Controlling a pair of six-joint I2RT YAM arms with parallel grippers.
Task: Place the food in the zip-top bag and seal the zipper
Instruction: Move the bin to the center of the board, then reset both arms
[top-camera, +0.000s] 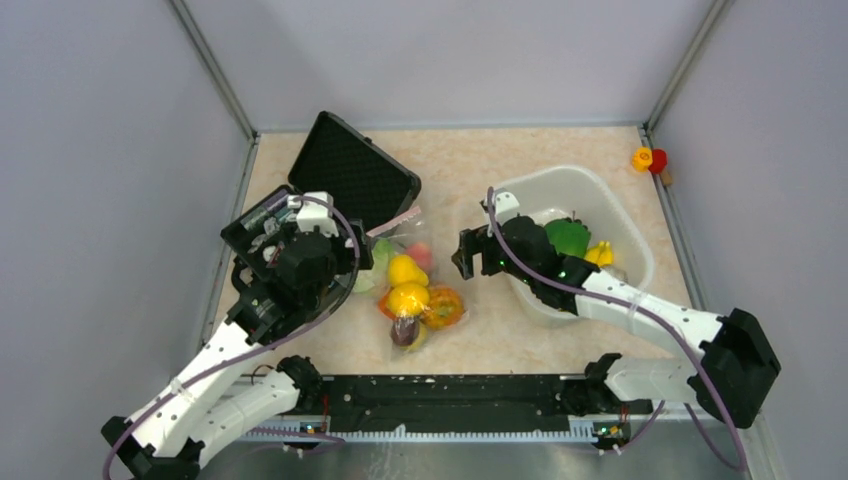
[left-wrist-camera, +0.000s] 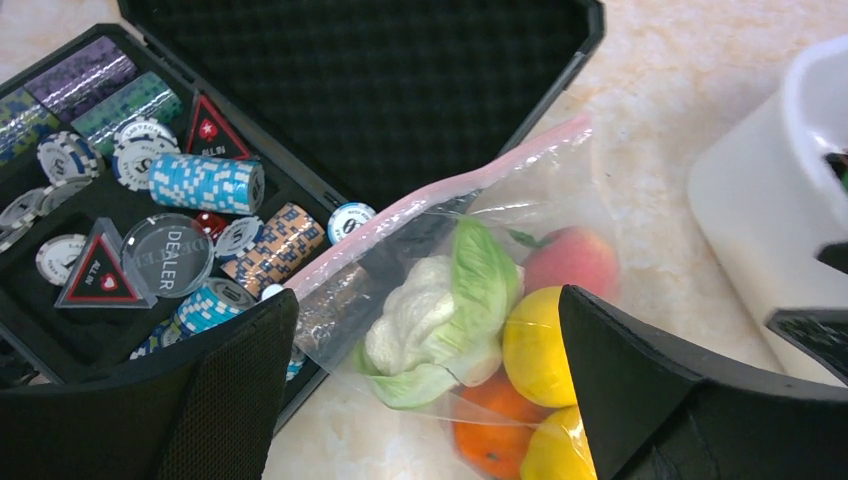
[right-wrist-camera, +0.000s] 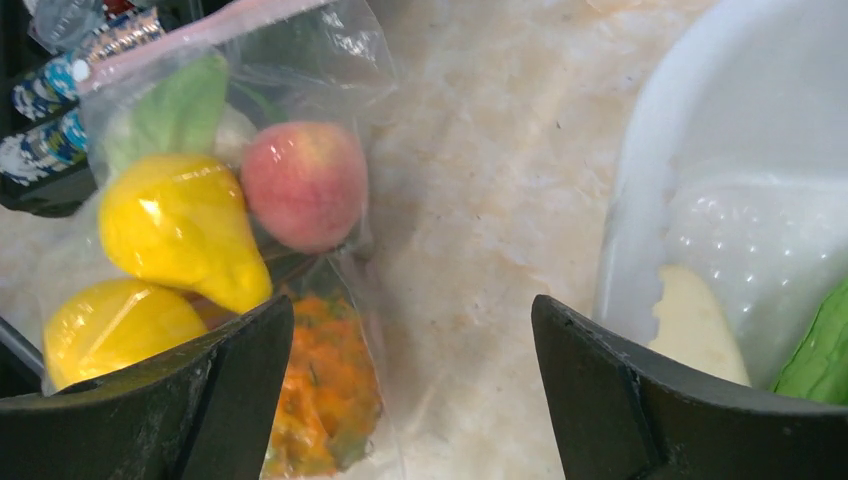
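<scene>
Beige marbled tabletop (top-camera: 500, 340), grey walls. Near-edge centre: crinkly clear zip-top bag (top-camera: 412, 290), glossy toy fruit (left-wrist-camera: 540, 345) inside, pink zipper strip (left-wrist-camera: 440, 190) at its far end. Left gripper (left-wrist-camera: 428, 300) spread wide, empty, over it. Right gripper (right-wrist-camera: 412, 305) spread, empty, between bag and white oval plastic tub (top-camera: 560, 172) on the right side. Green toy piece (top-camera: 568, 237) and yellow toy piece (top-camera: 600, 254) sit in the tub, so filling looks unfinished. Next: fetch one.

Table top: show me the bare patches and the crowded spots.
Bare: the strip between the zip-top bag and the white tub; the far stretch behind the tub; the near band before the arm bases. Crowded: left, where the open case meets the bag.
</scene>
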